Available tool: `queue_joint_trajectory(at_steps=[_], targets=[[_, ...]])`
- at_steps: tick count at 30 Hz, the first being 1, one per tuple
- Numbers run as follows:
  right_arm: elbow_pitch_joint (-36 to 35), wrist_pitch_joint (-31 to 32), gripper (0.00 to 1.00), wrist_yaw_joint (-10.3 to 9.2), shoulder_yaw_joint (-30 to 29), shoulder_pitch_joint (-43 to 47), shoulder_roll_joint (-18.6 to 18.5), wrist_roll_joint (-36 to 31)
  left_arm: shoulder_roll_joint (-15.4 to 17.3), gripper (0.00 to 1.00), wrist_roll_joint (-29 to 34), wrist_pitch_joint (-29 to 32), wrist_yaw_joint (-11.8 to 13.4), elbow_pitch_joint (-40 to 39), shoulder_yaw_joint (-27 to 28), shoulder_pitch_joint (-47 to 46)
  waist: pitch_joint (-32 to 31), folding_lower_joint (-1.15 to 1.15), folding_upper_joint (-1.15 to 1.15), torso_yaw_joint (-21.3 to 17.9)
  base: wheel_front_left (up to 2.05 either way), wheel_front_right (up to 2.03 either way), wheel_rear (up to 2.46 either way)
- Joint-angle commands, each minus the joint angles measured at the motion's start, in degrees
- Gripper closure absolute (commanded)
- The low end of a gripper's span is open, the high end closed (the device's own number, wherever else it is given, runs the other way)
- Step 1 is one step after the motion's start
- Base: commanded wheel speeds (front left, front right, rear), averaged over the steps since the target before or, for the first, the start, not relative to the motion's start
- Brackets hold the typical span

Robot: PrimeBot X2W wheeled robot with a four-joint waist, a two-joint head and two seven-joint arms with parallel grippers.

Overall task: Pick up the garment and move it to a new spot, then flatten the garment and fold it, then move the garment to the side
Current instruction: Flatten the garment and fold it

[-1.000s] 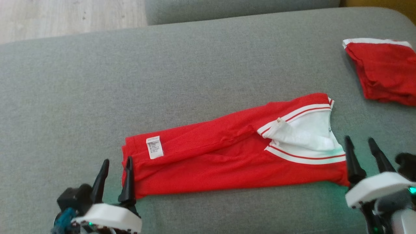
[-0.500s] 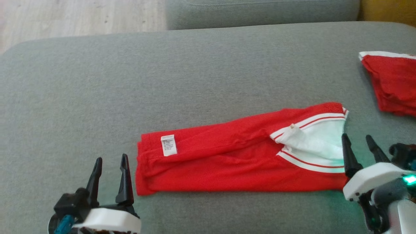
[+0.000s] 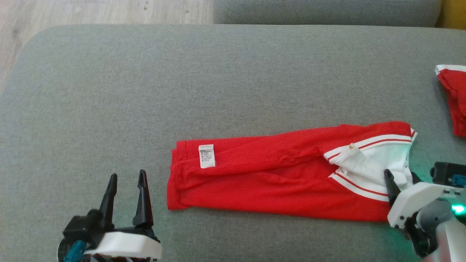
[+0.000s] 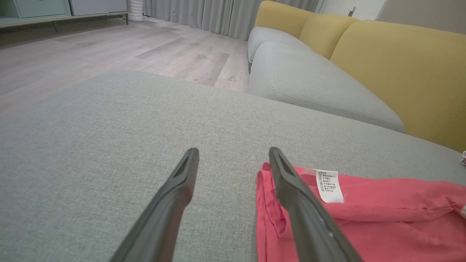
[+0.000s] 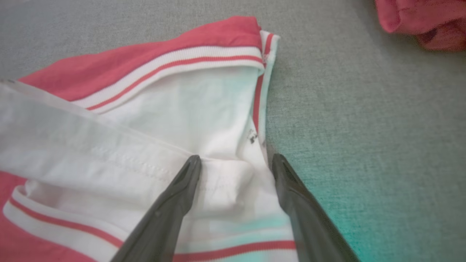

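Observation:
The red garment (image 3: 276, 178) lies folded into a long strip across the grey cushion, its white care label (image 3: 206, 156) near its left end. Its right end shows the white inside and the striped white-and-red trim (image 5: 174, 62). My right gripper (image 3: 400, 178) is open, low over that white end, and its fingers straddle the white fabric (image 5: 236, 158). My left gripper (image 3: 127, 174) is open and holds nothing, a short way left of the garment's left end. In the left wrist view the red edge (image 4: 269, 203) lies just beside the right finger (image 4: 291, 196).
A second red garment (image 3: 453, 98) with white trim lies crumpled at the cushion's far right. The broad grey cushion (image 3: 218, 72) extends beyond and to the left. Wood floor (image 3: 91, 11) lies past its far left edge. Another grey seat (image 4: 309, 80) and yellow backrests (image 4: 400, 72) stand behind.
The head camera has swung, sliding the whole picture rightward. My right gripper has come in over the garment's white end. My left gripper now stands apart from the left end it overlapped.

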Motion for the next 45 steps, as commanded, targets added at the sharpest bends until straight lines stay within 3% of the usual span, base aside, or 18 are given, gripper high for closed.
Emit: queue_joint_trajectory(at_steps=[1,2,3,5,19,25,29,35,45], targets=[[-0.5,1.0,0.0,-0.04,1.8,-1.5,-0.7,0.5,0.5,0.0,0.7,-0.7,0.1,-1.8,2.8,-1.0,0.0,0.0,0.0,0.0,0.0,0.0,0.0],[0.6,2.4,0.48,-0.04,2.7,-1.8,-0.6,1.3,0.4,0.0,0.7,-0.7,0.1,-1.7,3.0,-1.0,-0.1,0.0,0.0,-0.1,0.0,0.0,0.0],[0.9,2.6,0.74,-0.04,3.0,-2.0,-0.6,1.6,0.4,0.0,0.8,-0.7,0.1,-1.7,3.1,-1.0,-0.1,0.0,0.0,-0.2,0.0,0.0,0.0],[1.2,2.6,1.0,-0.04,3.4,-2.5,-0.7,2.0,0.3,0.0,0.9,-0.7,0.1,-1.8,3.2,-1.0,-0.1,0.0,0.0,-0.6,0.0,0.0,0.0],[-5.5,0.3,1.0,-0.04,-1.2,-3.7,-4.4,1.9,0.0,0.0,1.6,-0.6,-0.1,-2.0,2.6,-1.3,-1.3,0.0,0.0,-6.4,0.0,0.0,0.0],[-12.4,0.7,1.0,-0.04,-1.0,-3.0,-3.2,3.3,-0.2,0.0,1.6,-0.5,-0.3,-1.4,2.2,-1.4,-2.5,0.0,0.0,-8.2,0.0,0.0,0.0],[-17.2,1.5,1.0,-0.04,1.9,-2.3,-2.1,4.6,-0.2,0.0,1.6,-0.4,-0.5,-1.1,1.9,-1.6,-3.1,0.0,0.0,-8.2,0.0,0.0,0.0],[-25.6,3.6,1.0,-0.04,14.3,0.1,0.6,8.0,-0.3,0.0,1.5,-0.2,-1.1,-0.2,1.3,-1.8,-4.7,0.0,0.0,-5.4,0.0,0.0,0.0],[-19.1,1.4,1.0,-0.04,26.3,-1.7,3.3,11.2,0.0,0.0,1.5,0.3,-0.9,-0.8,0.9,-1.3,-5.4,0.0,0.0,0.9,0.0,0.0,0.0]])
